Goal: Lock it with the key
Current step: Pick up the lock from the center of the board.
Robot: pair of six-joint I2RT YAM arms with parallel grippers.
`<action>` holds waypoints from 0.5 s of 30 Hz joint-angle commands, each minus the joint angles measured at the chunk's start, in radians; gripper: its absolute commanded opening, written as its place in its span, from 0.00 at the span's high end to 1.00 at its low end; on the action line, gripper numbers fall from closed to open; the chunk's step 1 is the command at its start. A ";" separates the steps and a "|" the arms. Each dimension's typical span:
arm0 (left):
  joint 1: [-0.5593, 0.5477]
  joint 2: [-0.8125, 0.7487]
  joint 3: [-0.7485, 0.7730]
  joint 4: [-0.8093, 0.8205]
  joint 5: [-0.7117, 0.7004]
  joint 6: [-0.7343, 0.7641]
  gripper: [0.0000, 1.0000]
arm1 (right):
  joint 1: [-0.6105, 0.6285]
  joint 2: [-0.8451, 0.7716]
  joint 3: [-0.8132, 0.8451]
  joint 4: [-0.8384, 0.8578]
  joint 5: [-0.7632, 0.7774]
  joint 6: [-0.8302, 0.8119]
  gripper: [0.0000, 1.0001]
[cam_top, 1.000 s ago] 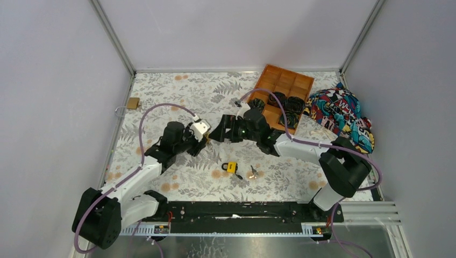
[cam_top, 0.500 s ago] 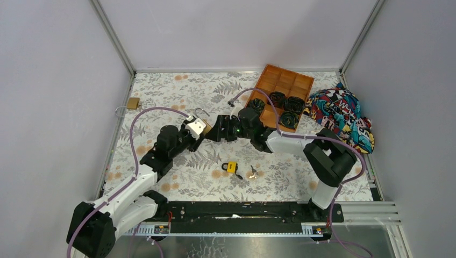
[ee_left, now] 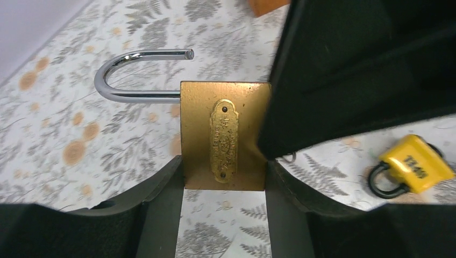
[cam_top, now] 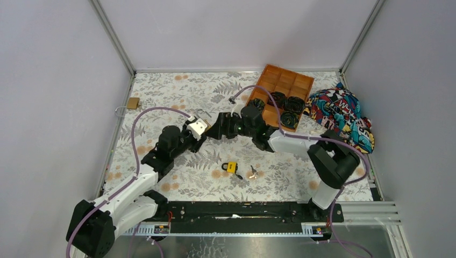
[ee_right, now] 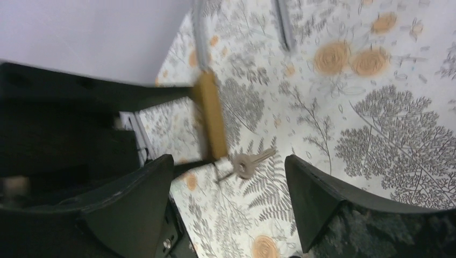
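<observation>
My left gripper (ee_left: 225, 171) is shut on a brass padlock (ee_left: 225, 134), holding its body by both sides above the table. The padlock's steel shackle (ee_left: 134, 75) is swung open. In the top view the padlock (cam_top: 199, 126) is at mid-table. My right gripper (cam_top: 216, 129) is right next to it, open. In the right wrist view the padlock (ee_right: 211, 115) shows edge-on, with a silver key (ee_right: 250, 163) hanging at its bottom end. That key lies between the spread fingers of my right gripper (ee_right: 228, 177), which do not touch it.
A small yellow padlock (cam_top: 231, 167) and a loose key (cam_top: 253, 172) lie on the floral table nearer the front. Another brass padlock (cam_top: 132, 103) lies at the far left. A wooden tray (cam_top: 282, 86) with black rolls and a colourful cloth (cam_top: 344, 115) are at the back right.
My left gripper rose slightly with the brass padlock, turning its shackle up into view. My right gripper moved to the left and stays close against the padlock.
</observation>
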 commanded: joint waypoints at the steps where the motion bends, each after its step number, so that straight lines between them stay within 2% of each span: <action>1: -0.031 0.007 0.061 0.149 0.090 -0.056 1.00 | 0.004 -0.179 0.018 -0.058 0.131 -0.071 0.20; 4: -0.031 0.023 0.079 0.150 0.081 -0.080 1.00 | 0.004 -0.249 -0.005 -0.116 0.203 -0.095 0.18; 10: -0.035 0.029 0.108 0.180 0.088 -0.113 1.00 | 0.009 -0.212 0.010 -0.107 0.166 -0.062 0.09; 15: -0.043 0.012 0.092 0.208 0.093 -0.065 1.00 | 0.013 -0.135 0.055 -0.098 0.138 -0.044 0.12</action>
